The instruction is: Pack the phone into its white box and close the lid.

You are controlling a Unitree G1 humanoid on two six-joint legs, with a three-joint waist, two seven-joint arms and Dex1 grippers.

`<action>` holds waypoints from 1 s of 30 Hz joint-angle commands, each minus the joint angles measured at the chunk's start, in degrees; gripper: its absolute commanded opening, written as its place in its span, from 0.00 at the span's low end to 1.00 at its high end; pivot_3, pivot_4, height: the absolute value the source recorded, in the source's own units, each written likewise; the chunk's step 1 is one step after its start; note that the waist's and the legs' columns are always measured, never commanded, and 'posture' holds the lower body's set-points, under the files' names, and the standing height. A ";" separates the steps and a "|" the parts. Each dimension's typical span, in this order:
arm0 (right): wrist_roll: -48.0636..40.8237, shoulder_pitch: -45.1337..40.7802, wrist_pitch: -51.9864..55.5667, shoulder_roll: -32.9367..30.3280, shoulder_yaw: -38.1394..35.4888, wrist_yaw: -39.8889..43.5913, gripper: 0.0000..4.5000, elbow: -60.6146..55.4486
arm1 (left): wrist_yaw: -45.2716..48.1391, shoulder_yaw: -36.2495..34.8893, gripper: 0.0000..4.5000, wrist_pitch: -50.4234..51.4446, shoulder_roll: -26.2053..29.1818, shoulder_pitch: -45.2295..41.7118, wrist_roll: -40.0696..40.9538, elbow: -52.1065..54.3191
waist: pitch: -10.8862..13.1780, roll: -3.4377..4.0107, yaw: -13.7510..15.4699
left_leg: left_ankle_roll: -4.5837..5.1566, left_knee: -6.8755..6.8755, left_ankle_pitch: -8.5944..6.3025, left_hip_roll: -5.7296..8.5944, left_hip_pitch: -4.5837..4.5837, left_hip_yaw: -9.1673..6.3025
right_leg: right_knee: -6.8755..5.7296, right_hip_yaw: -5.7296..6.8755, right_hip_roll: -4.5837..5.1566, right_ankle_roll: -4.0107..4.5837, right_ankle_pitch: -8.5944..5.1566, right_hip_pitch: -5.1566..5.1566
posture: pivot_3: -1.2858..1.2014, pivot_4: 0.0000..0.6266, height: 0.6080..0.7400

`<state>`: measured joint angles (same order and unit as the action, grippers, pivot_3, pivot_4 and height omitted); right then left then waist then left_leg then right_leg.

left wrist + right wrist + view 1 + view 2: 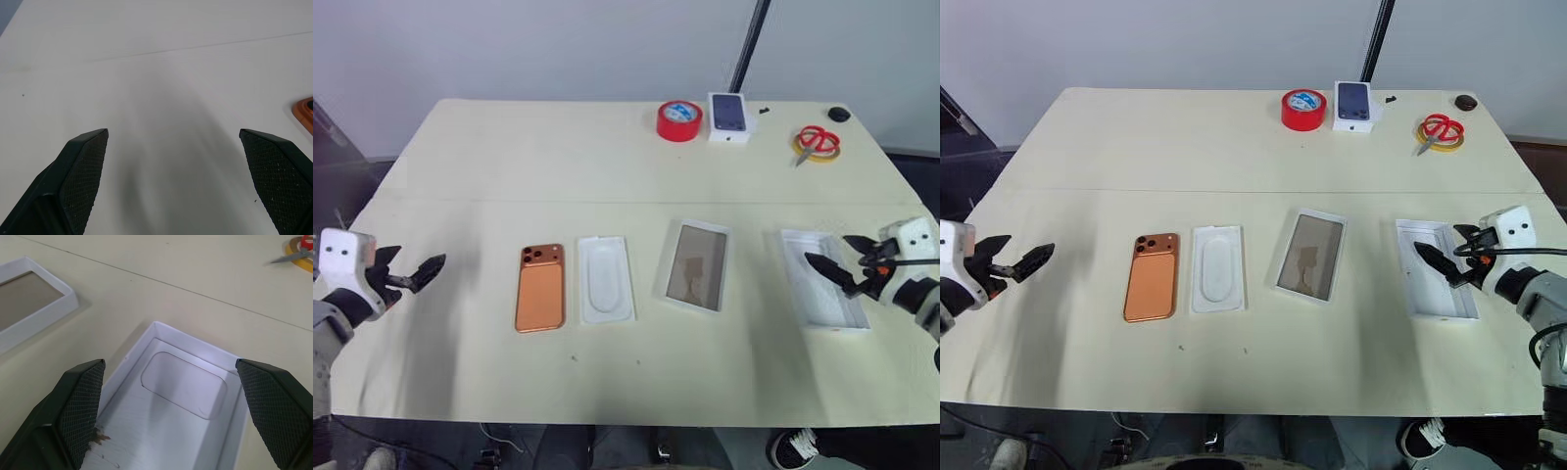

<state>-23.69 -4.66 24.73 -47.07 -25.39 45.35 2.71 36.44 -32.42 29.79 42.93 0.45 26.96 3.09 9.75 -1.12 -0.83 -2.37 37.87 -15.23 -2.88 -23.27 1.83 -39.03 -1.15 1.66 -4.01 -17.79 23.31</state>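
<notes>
White box [1435, 269] empty under right claw [1451, 262], phone [1152, 276] on table [1234, 147]

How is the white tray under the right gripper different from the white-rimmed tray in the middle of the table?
The white tray under the right gripper is white inside, with a rounded rectangular recess; the middle tray has a brownish inside. The right one lies straight, the middle one slightly turned. Both are shallow, white-rimmed and open.
</notes>
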 commanded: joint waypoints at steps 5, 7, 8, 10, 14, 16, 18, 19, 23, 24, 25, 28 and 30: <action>-1.55 0.25 0.92 -0.03 -0.53 0.24 0.99 -5.62 | -0.77 0.64 1.00 0.58 -0.91 -1.01 0.93 3.12 | 0.00 0.00 0.02 | 0.00 0.00 0.00 0.00 0.00 0.00 | 0.00 0.00 -0.01 0.00 0.00 0.00 | 0.52 0.24 0.94; -1.54 0.12 1.03 -0.01 -0.25 0.38 0.99 -6.66 | -1.07 1.08 1.00 0.94 -1.40 -1.22 0.98 3.87 | 0.00 0.00 0.01 | 0.00 0.00 0.00 0.00 0.00 0.00 | 0.00 0.00 -0.03 0.00 0.00 0.00 | 0.52 0.24 0.94; -1.57 -0.17 1.17 0.13 0.18 0.38 0.99 -7.30 | -1.18 1.30 1.00 1.18 -1.60 -1.37 1.01 4.21 | 0.00 0.00 0.02 | 0.00 0.00 0.00 0.01 0.00 0.00 | 0.00 0.00 -0.02 -0.01 0.00 0.00 | 0.52 0.24 0.94; -1.49 -0.93 1.34 0.40 1.47 0.46 0.99 -8.37 | -1.46 1.87 1.00 1.70 -2.06 -1.62 1.11 5.14 | 0.00 0.00 -0.07 | 0.00 0.00 0.00 0.00 0.00 0.00 | -0.01 0.00 -0.02 -0.01 0.00 0.00 | 0.52 0.24 0.94; -1.12 -3.97 1.98 1.16 7.40 1.28 0.99 -12.29 | -2.39 4.41 1.00 4.09 -4.07 -3.52 3.10 9.17 | 0.00 0.00 -0.15 | 0.00 0.01 0.00 -0.02 0.02 -0.02 | -0.03 0.00 -0.03 0.00 0.01 0.00 | 0.52 0.24 0.94; -0.92 -6.65 2.45 1.73 11.18 1.75 0.99 -14.52 | -4.12 7.97 1.00 7.20 -6.79 -5.65 5.05 12.99 | 0.00 0.00 -0.06 | 0.00 0.03 0.00 0.00 0.01 -0.02 | -0.05 0.00 -0.04 -0.01 0.01 0.00 | 0.52 0.24 0.94; -0.62 -8.02 2.31 1.99 13.23 2.20 0.99 -15.31 | -5.71 11.16 1.00 9.66 -8.96 -7.04 5.88 15.92 | 0.00 -0.01 0.08 | 0.00 0.08 0.00 0.02 -0.02 -0.03 | -0.06 0.00 -0.03 -0.02 0.01 -0.02 | 0.52 0.24 0.94; -0.24 -8.73 2.40 2.66 14.94 2.07 0.99 -15.95 | -6.71 13.36 1.00 11.23 -11.02 -8.21 6.95 17.02 | -0.01 -0.01 0.24 | 0.00 0.10 0.00 0.03 -0.05 -0.06 | -0.06 0.01 -0.04 -0.03 0.01 -0.01 | 0.52 0.24 0.94; 0.93 -11.24 2.76 4.32 20.47 2.05 0.99 -18.67 | -13.23 19.23 1.00 21.76 -16.61 -12.35 10.99 21.81 | -0.01 -0.04 0.17 | 0.00 0.14 0.00 0.06 -0.09 -0.12 | -0.04 0.07 -0.03 -0.05 0.00 -0.03 | 0.52 0.24 0.94; 1.24 -12.02 2.65 4.98 21.59 1.81 0.99 -18.81 | -16.15 18.71 1.00 25.93 -18.83 -13.42 13.44 22.20 | -0.01 -0.04 0.12 | 0.00 0.14 0.00 0.06 -0.09 -0.12 | -0.04 0.06 -0.04 -0.05 0.01 -0.03 | 0.52 0.24 0.94; 1.42 -12.35 2.49 5.36 22.12 1.70 0.99 -18.79 | -18.46 18.09 1.00 28.96 -20.60 -14.10 15.25 22.56 | -0.01 -0.04 -0.05 | 0.00 0.15 0.00 0.06 -0.08 -0.13 | -0.06 0.06 -0.04 -0.05 0.01 -0.03 | 0.52 0.24 0.94; 1.83 -12.00 2.06 5.74 22.72 1.55 0.99 -19.01 | -24.75 18.46 1.00 36.97 -23.41 -16.20 16.34 24.03 | -0.01 -0.04 -0.08 | 0.00 0.17 0.00 0.06 -0.06 -0.15 | -0.11 0.05 -0.10 -0.05 0.01 -0.03 | 0.52 0.24 0.94; 2.01 -10.73 2.08 6.06 23.21 1.28 0.99 -20.18 | -27.76 18.26 1.00 42.88 -25.50 -17.56 18.73 25.20 | -0.01 -0.04 0.03 | 0.00 0.16 0.00 0.07 -0.06 -0.18 | -0.11 0.06 -0.13 -0.05 0.01 -0.02 | 0.52 0.24 0.94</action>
<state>-21.50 -15.79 27.54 -41.34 -1.93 46.87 -14.28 11.17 -13.07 68.51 18.35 -16.13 43.29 25.49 9.74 -1.16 -0.80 -2.38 38.03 -15.22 -2.81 -23.33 1.65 -39.13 -1.08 1.53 -4.06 -17.78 23.29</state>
